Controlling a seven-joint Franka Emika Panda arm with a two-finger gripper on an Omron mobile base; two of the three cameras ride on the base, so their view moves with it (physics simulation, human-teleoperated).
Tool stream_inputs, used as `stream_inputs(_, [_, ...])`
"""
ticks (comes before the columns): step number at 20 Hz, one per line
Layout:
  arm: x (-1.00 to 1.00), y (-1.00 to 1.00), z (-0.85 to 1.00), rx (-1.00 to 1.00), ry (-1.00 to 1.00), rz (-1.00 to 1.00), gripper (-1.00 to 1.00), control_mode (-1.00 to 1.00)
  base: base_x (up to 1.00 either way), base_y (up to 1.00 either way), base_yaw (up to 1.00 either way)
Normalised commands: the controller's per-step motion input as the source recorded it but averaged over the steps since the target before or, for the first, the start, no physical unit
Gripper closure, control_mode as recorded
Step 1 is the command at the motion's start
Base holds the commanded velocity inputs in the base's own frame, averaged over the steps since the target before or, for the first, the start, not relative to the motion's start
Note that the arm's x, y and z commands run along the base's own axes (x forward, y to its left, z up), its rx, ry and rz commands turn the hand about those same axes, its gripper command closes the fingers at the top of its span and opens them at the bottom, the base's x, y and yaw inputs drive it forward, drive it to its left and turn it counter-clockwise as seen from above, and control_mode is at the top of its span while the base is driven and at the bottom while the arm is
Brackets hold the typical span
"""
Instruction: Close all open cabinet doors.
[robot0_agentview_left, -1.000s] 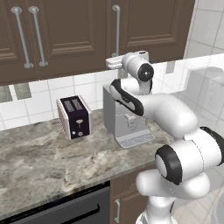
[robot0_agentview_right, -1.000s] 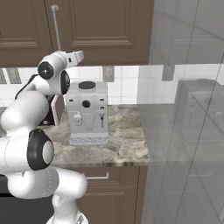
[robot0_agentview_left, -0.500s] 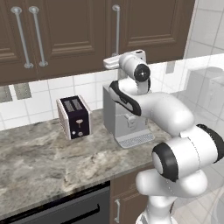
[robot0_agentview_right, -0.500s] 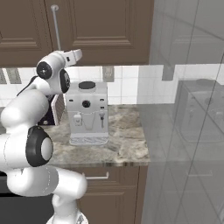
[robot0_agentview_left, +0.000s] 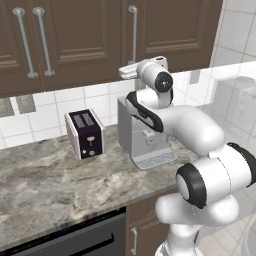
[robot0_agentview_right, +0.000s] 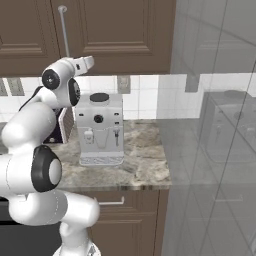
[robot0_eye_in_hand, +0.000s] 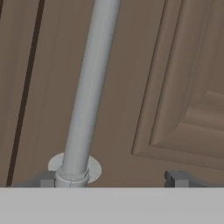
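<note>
Three dark brown wooden cabinet doors with raised panel moulding hang over the table in the left base view: two on the left (robot0_agentview_left: 15, 45) (robot0_agentview_left: 75, 40), their handles side by side, and one to the right (robot0_agentview_left: 170, 30). All three look flush with the cabinet front. Three long vertical silver bar handles there: two on the left pair (robot0_agentview_left: 25, 42) (robot0_agentview_left: 44, 41), one on the right door (robot0_agentview_left: 133, 35).

In the hand view, the silver bar handle (robot0_eye_in_hand: 89, 92) runs up the brown door face (robot0_eye_in_hand: 127, 87), its round foot at the bottom, with the raised panel moulding (robot0_eye_in_hand: 175, 109) to one side and a dark seam line (robot0_eye_in_hand: 26, 87) to the other.

The white arm's two-finger gripper (robot0_agentview_left: 128, 71) sits at the lower end of the right door's handle. In the hand view its jaws stand spread, one tip (robot0_eye_in_hand: 46, 179) just beside the handle foot, the other (robot0_eye_in_hand: 177, 178) apart on the far side. Contact with the bar can't be told.

On the grey-brown marbled stone table (robot0_agentview_left: 45, 185): one black and silver two-slot toaster (robot0_agentview_left: 85, 134) and one silver-grey boxy espresso machine (robot0_agentview_left: 142, 135), well apart. White tiled wall (robot0_agentview_left: 50, 105) behind, with two grey wall outlets (robot0_agentview_left: 14, 105) at the left. One grey glossy wall stands right of the table in the right base view.
</note>
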Motion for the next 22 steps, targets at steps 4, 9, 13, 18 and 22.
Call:
stream_inputs(4, [-0.05,0.0,-0.02,0.0,0.01,0.0,-1.0,-1.0,0.0,0.0,0.0])
stream_inputs(9, [-0.32,0.0,-0.02,0.0,0.01,0.0,-1.0,-1.0,0.0,0.0,0.0])
stream_inputs(13, [-0.4,0.0,-0.08,0.0,0.06,0.0,-1.0,-1.0,0.0,0.0,0.0])
stream_inputs(18, [-0.51,0.01,-0.1,0.0,0.1,0.0,-1.0,-1.0,0.0,0.0,0.0])
stream_inputs(22, [-0.76,0.0,-0.01,0.0,0.12,0.0,-1.0,-1.0,0.0,0.0,0.0])
